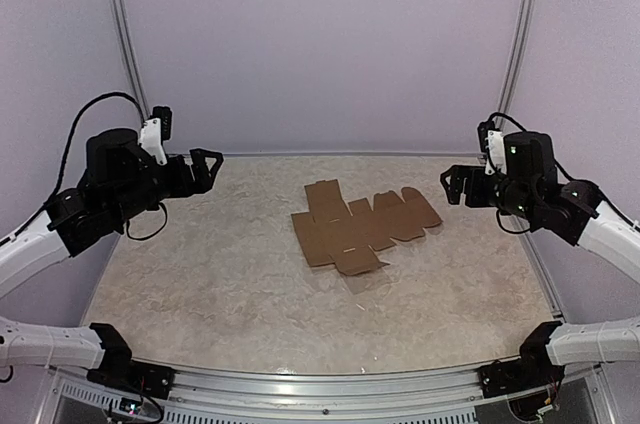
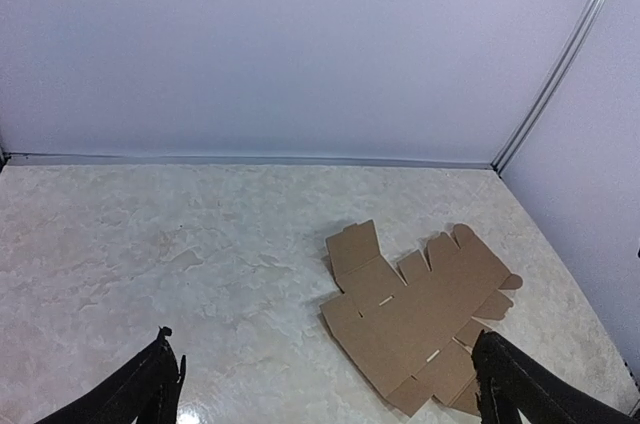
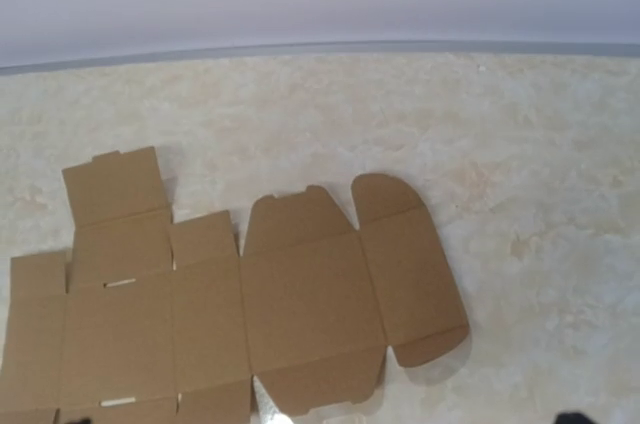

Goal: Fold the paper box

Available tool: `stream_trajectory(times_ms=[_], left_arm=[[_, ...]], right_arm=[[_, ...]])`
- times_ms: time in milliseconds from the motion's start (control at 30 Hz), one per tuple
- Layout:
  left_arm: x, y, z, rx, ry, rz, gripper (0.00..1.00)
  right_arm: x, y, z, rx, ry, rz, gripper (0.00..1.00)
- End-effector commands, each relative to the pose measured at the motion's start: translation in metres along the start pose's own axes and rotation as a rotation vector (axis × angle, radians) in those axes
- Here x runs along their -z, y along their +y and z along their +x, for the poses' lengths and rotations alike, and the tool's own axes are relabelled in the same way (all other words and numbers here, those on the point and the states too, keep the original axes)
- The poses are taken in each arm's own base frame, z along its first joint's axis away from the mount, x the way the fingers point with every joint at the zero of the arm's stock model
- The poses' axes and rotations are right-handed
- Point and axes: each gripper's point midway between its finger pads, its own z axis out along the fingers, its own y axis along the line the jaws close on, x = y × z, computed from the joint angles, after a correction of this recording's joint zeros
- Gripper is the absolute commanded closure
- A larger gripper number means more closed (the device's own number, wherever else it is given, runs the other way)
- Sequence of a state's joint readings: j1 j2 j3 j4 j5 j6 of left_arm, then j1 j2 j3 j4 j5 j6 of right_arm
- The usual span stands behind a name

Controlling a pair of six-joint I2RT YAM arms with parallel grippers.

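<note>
Left claw (image 1: 205, 169) of mine hangs wide open above the left side of the surface (image 1: 200, 274) and holds nothing. Around the middle, a little to the right, the paper box (image 1: 360, 227) lies as a flat brown sheet with its flaps spread out. My right claw (image 1: 452, 184) is also open and empty, near the right end of the sheet but not touching it.

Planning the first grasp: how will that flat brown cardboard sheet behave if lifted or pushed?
The paper box is a thin die-cut sheet lying flat, so it is probably light and would slide on the table when pushed. Its creases and flaps would likely hinge and droop if lifted by one edge.
</note>
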State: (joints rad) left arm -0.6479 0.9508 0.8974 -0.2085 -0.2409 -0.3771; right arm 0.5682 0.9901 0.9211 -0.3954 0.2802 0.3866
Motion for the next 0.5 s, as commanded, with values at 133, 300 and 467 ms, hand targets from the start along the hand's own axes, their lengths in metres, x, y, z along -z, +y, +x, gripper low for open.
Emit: stream_trajectory(times_ms=[133,300,467], left_arm=[[-0.016,-0.006,-0.009,0.048,-0.029,0.014,0.01],[-0.031,-0.007,0.013,0.137,0.041,0.019,0.01],[-0.049,-0.014,0.044,0.267,0.139,0.055,0.01]], right_arm=[[0.008,-0.001,0.015,0.069,0.036,-0.01,0.0],[0.014,-0.002,0.015,0.096,0.013,-0.027,0.0],[0.018,0.002,0.017,0.09,0.008,-0.057,0.0]])
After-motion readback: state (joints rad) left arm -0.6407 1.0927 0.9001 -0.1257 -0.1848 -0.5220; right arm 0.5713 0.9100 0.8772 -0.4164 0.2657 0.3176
